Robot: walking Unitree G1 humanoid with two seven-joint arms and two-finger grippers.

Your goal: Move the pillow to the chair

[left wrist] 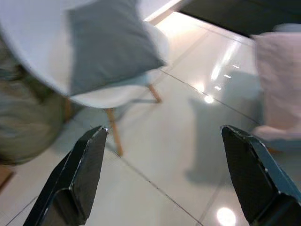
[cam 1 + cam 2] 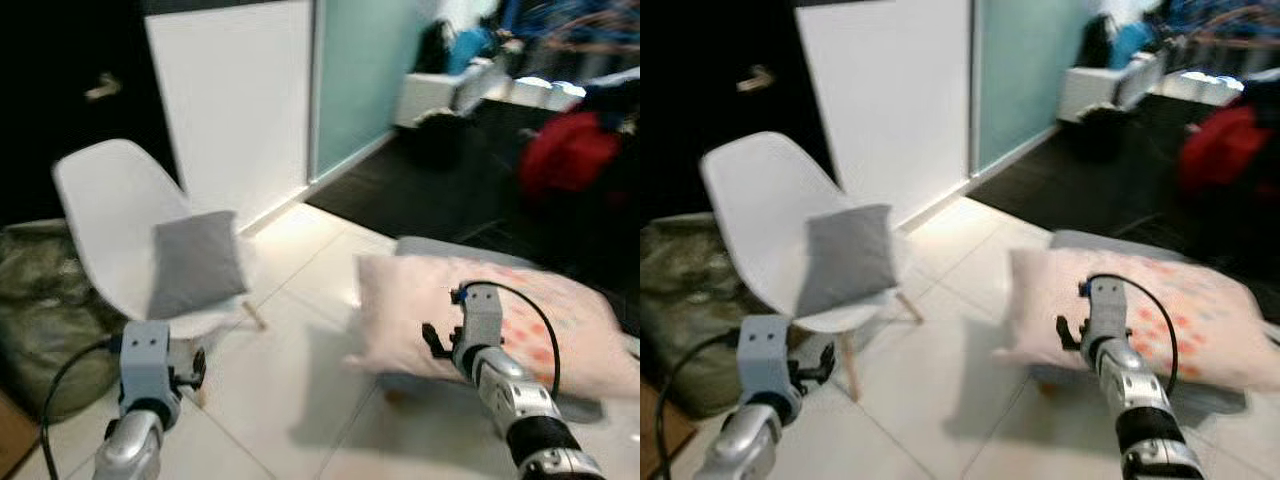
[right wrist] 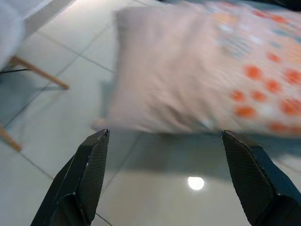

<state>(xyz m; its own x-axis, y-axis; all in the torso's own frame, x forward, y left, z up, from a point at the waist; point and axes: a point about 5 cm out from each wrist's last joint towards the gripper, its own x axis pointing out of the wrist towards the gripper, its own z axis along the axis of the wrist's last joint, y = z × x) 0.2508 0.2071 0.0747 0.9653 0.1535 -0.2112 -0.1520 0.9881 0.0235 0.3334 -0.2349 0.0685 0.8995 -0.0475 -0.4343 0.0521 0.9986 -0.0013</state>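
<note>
Large pale-pink pillow with orange dots (image 2: 480, 310), right, lying on a low grey seat (image 2: 440, 246); I judge it soft, light, best pinched at its near-left corner. White shell chair (image 2: 105, 215), left, holds a grey cushion (image 2: 197, 262). Right gripper (image 3: 167, 176) and left gripper (image 1: 164, 176): fingers apart.

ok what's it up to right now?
The robot faces a pink pillow with orange dots lying on a low grey seat; nothing is grasped yet. The right end effector is open, pointed at the pillow's near edge. The left end effector is also open, pointed toward the white chair, which already holds a grey cushion.
</note>
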